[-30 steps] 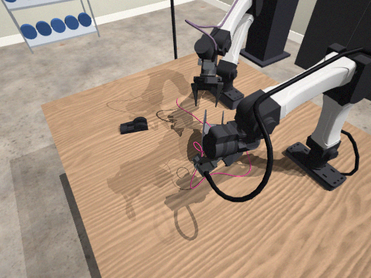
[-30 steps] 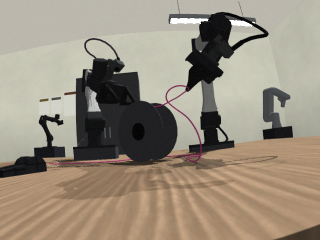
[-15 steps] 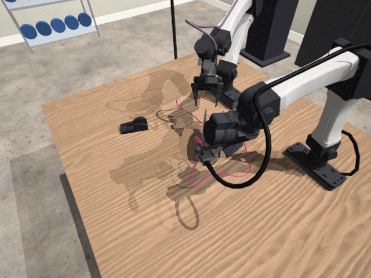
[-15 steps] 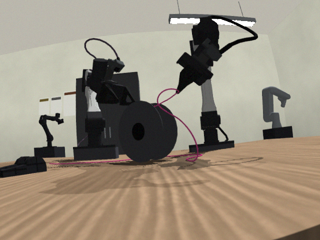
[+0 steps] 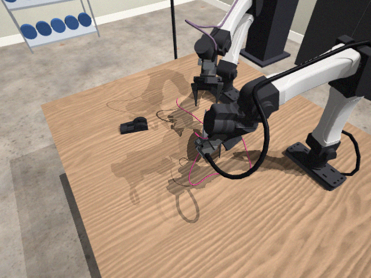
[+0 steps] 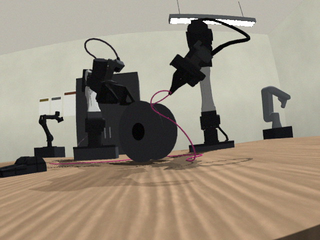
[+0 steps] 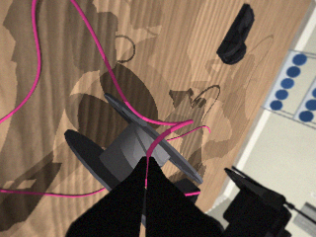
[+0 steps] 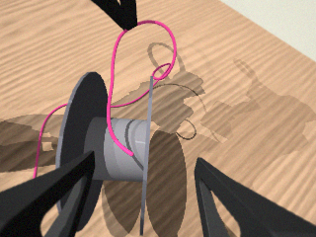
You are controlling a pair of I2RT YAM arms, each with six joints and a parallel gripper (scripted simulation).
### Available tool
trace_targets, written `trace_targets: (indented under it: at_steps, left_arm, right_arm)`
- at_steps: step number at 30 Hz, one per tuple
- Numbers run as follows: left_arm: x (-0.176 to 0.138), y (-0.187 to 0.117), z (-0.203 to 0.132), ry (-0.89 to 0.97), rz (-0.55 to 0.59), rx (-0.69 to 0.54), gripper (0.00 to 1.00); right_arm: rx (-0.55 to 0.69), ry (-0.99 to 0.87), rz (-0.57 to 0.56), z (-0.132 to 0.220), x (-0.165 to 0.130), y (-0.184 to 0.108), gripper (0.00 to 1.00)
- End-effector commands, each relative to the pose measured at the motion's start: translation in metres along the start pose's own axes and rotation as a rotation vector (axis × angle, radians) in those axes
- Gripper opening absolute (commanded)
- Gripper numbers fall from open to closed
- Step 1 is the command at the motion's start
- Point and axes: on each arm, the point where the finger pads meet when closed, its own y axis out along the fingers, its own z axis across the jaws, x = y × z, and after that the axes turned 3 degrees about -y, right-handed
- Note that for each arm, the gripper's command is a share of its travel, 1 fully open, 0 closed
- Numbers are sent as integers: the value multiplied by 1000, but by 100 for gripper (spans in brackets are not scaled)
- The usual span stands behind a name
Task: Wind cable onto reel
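- My left gripper (image 5: 209,143) (image 6: 170,93) (image 7: 147,163) (image 8: 131,29) is closed on the cable (image 5: 193,185) (image 6: 180,128) (image 7: 104,54) (image 8: 113,74), near one end; the rest loops down to the table (image 5: 269,224) (image 6: 160,206) (image 7: 170,30) (image 8: 222,39).
- My right gripper (image 5: 206,103) (image 6: 127,102) (image 7: 210,192) (image 8: 145,161) stands open with nothing between its fingers.
- The reel (image 5: 205,111) (image 6: 144,144) (image 7: 178,160) (image 8: 79,123) stands low at the table, rims upright, ahead of the right gripper, which is the nearer one for gripping it.
- Seen from my right wrist, the hub (image 7: 118,153) (image 8: 120,170) runs crosswise, from one finger's side toward the other's.
- The short cable end (image 8: 132,154) hangs from my left fingers into the space between the rims, in front of the hub (whether it touches, I cannot tell).
- I judge that the next move turns on this: the left lays that end where a right finger will land, then the right closes on the reel over it.
- If the end swings aside, the right would grip bare reel (and I would have nothing anchored to wind against). The winding is still undone.

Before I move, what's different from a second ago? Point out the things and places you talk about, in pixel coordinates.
The left gripper (image 6: 170,93) (image 7: 147,163) (image 8: 131,29) shifted toward the reel (image 5: 191,146) (image 6: 127,116) (image 8: 71,148), carrying the cable (image 5: 193,185) (image 6: 183,129) (image 7: 106,59) (image 8: 113,64) with it, leftward in the exterior view. Nothing visibly grabbed or released. The reel and the open right gripper (image 5: 206,103) (image 6: 129,102) (image 8: 145,161) look unchanged.
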Motion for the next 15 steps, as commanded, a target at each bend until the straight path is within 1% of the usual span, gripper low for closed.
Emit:
trace_targets:
  at_steps: [1,6,12,15]
  left_arm:
    - [4,-5,-6,19,-53,-15,0]
    - [-12,3,-14,20,-51,-16,0]
    - [-10,6,-11,7,-47,-9,0]
    - [-19,7,-18,21,-50,-16,0]
  right_arm:
    - [-16,-9,-48,-4,11,0,75]
    - [-16,-7,-46,-4,10,0,75]
    - [-15,-6,-44,-4,9,0,75]
    - [-15,-5,-43,-4,9,0,75]
